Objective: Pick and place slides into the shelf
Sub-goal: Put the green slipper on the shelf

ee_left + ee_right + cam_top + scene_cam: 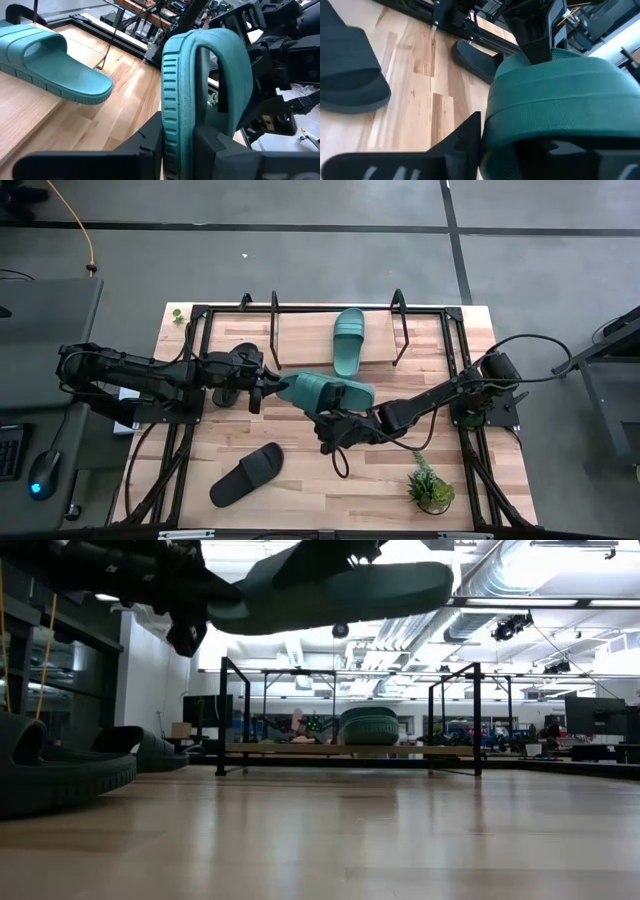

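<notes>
A teal slide (325,392) hangs in the air over the middle of the table, between my two grippers. My left gripper (268,387) is shut on its left end. My right gripper (335,428) stands open at the strap (560,100). One finger (465,140) lies beside the strap's edge and the slide hides the other. A second teal slide (348,340) lies sole-down on the shelf (300,345). One black slide (248,475) lies on the table at the near left. Another black slide (475,60) lies under my left arm. My left gripper pinches the sole's toe end (172,130) between its two fingers (220,147), one on each face of the sole. The fingers come level from the table's left, along the slide. The slide is lifted clear of the table, its heel end pointing right. My right gripper: I cannot tell whether its fingers touch the strap.
The shelf's black tube frame with upright posts (275,310) stands along the far side. Black rails (465,410) run down both sides of the table. A small potted plant (430,490) stands at the near right. Bare wood lies between the black slide and the plant.
</notes>
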